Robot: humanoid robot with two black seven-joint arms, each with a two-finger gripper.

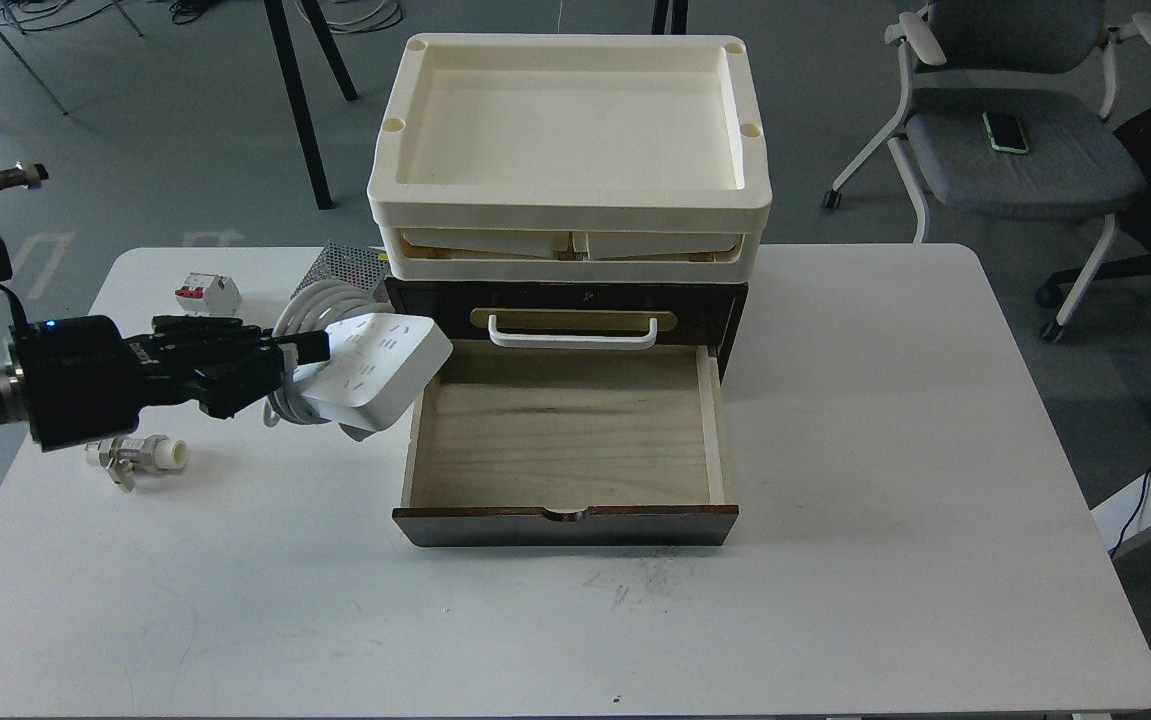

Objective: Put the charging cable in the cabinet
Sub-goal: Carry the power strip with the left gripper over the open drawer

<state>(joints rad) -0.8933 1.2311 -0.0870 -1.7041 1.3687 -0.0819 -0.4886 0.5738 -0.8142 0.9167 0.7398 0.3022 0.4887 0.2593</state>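
The near part of the worktop (535, 640) is bare but for some faint scuff marks in front of the drawer (565, 440). The drawer is pulled out toward the near edge, wide open, and its pale wood floor has nothing in it. To the left of the drawer, a small valve (135, 457) lies on the worktop under the left arm. The left arm comes in from the left edge, and its jaws (310, 347) are pinching the cable (375, 370), the white strip with its cord wound round it. The strip is held up in the air, tilted, with its far end just over the left wall of the drawer. It does not look like it is inside yet. So I think the carry step is on now: the strip has been picked up and is being brought to the drawer. The next move should take it more to the right, until it is over the middle of the open drawer, then go down and let go. The looped cord hangs at the left and might catch on the drawer wall, so it needs room. Farther back, near the left far corner, sit a breaker (207, 294) and a metal box (345, 268). The cabinet (565, 300) stands at the far edge with trays (571, 205) stacked on top. The right arm is not in the picture.
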